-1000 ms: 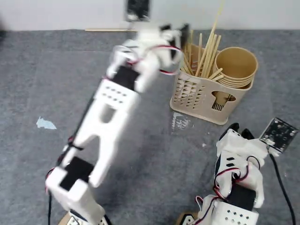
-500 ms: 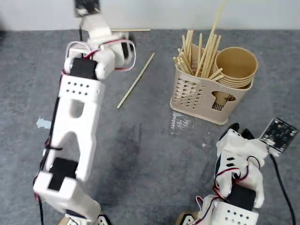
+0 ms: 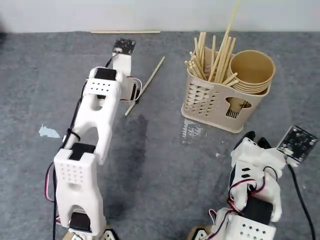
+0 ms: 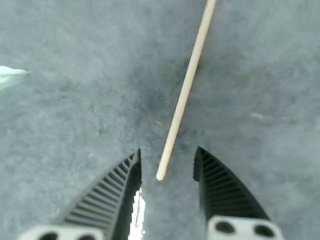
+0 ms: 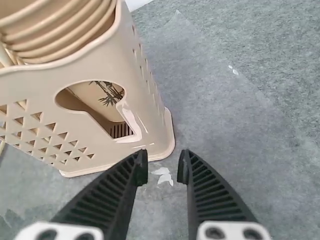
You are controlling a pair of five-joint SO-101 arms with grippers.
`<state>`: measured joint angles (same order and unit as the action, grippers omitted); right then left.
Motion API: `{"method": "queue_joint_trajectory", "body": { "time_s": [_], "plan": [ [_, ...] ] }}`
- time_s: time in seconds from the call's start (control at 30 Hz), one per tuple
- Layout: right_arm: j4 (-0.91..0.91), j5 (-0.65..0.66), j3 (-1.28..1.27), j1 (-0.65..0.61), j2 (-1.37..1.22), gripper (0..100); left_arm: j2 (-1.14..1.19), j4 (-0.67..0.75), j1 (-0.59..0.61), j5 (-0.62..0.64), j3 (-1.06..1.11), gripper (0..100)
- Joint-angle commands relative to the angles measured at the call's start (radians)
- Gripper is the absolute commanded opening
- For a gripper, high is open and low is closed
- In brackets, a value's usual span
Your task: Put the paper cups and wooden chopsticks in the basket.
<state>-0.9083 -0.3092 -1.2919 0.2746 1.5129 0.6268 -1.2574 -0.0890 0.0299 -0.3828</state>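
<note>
A beige basket [image 3: 220,102] stands at the back right, holding several wooden chopsticks [image 3: 215,55] and stacked paper cups [image 3: 252,67]. One loose chopstick [image 3: 145,86] lies slanted on the grey mat, left of the basket. In the left wrist view my left gripper [image 4: 168,151] is open just above the mat, and the near end of that chopstick [image 4: 182,100] lies between its fingertips, untouched. My right gripper [image 5: 163,153] is slightly open and holds nothing, well above the mat just in front of the basket [image 5: 75,130]. Another chopstick [image 3: 125,32] lies along the back edge.
The left arm [image 3: 102,95] stretches up the left half of the mat. The right arm [image 3: 252,170] sits folded at the front right. A pale scrap [image 3: 49,132] lies at the far left, and white marks [image 3: 192,131] lie beside the basket's foot.
The left arm swung left from beside the basket, then drew back and came down over the loose chopstick's near end. The right arm has kept still.
</note>
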Motion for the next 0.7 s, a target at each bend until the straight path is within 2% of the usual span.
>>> {"method": "queue_joint_trajectory", "body": {
  "time_s": [0.0,0.33,0.4,0.53,0.67],
  "plan": [
    [0.012,-0.011,0.003,-0.008,0.012,11.1,0.048,-0.06,0.006,-0.014,-0.128,17],
    [0.012,-0.011,0.003,-0.007,0.012,11.1,0.408,-0.333,0.003,-0.017,-0.576,16],
    [0.012,-0.011,0.003,-0.007,0.012,11.1,0.483,-0.393,0.003,-0.017,-0.694,14],
    [0.012,-0.009,0.003,-0.007,0.012,11.1,0.615,-0.496,0.003,-0.032,-0.928,1],
    [0.012,-0.009,0.003,-0.005,0.012,11.1,0.667,-0.5,0.012,-0.071,-1.004,1]
  ]
}}
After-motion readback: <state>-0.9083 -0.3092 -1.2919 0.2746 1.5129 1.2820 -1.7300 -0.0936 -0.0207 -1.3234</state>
